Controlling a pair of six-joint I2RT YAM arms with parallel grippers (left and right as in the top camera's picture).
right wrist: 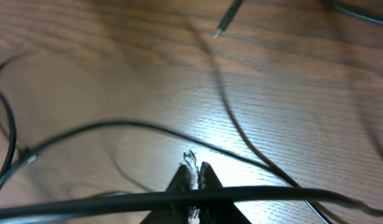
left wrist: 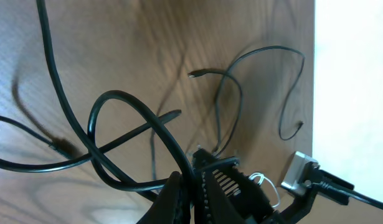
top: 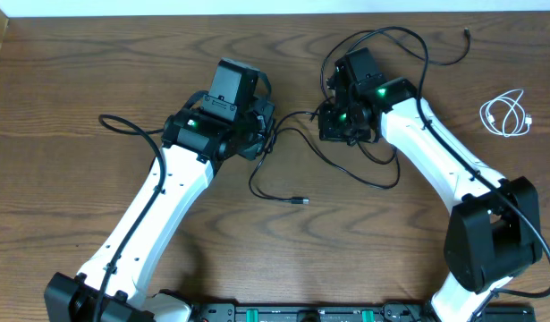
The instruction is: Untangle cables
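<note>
Thin black cord (top: 273,197), coiled white cord (top: 507,114), wooden table (top: 78,72)

The left arm (top: 158,206) reaches from the lower left of the overhead view, its white forearm slanting right toward the middle. Its black wrist is turned so the left gripper (left wrist: 192,186) points rightward, jaws pressed together at the tips. The right arm (top: 435,143) rises from its base at the lower right and slants left, wrist bent downward. The right gripper (right wrist: 195,175) aims down, jaws closed tip to tip. The two grippers are near each other but apart.
</note>
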